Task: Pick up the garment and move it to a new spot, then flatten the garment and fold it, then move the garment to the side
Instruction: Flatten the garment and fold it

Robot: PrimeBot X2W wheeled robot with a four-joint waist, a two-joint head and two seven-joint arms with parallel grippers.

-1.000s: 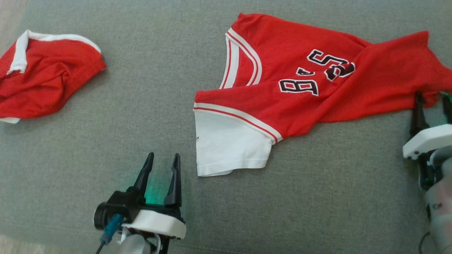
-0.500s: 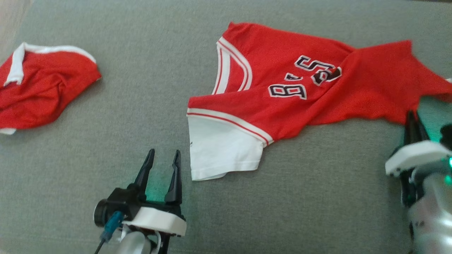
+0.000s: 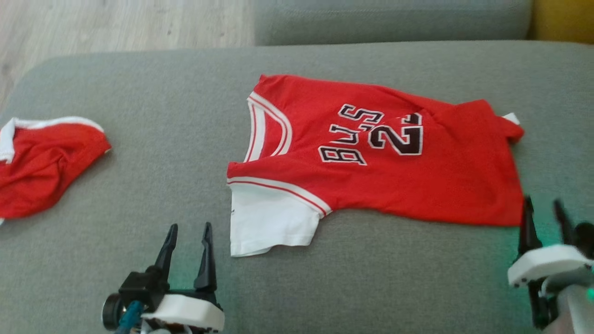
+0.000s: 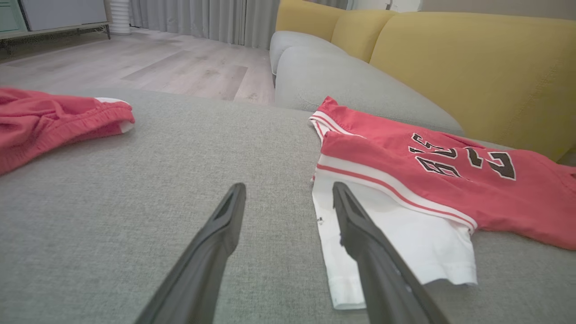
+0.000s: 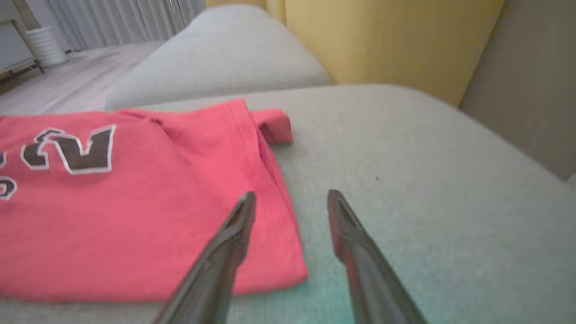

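The garment [image 3: 417,185] is a red jersey with white sleeves and black lettering. It lies spread flat on the grey cushion [image 3: 162,116], neck to the left and hem to the right. My left gripper [image 3: 190,226] is open just left of the white sleeve [image 3: 269,222], empty and apart from it. In the left wrist view the left gripper [image 4: 289,186] points past the garment [image 4: 382,157]. My right gripper [image 3: 542,202] is open beside the hem's near corner. In the right wrist view the right gripper [image 5: 292,194] straddles the hem edge of the garment [image 5: 135,202] and holds nothing.
A second red and white piece of clothing [image 3: 41,162] lies bunched at the cushion's left edge, also seen as clothing [image 4: 45,121]. Wood floor [image 3: 116,23] lies beyond the cushion. A yellow sofa back [image 4: 472,67] rises behind the far right.
The head camera has tilted, shifting the whole picture. The garment's folded-over lower part now lies spread out, with the number still partly hidden in a fold. My right gripper shut at the hem, then opened.
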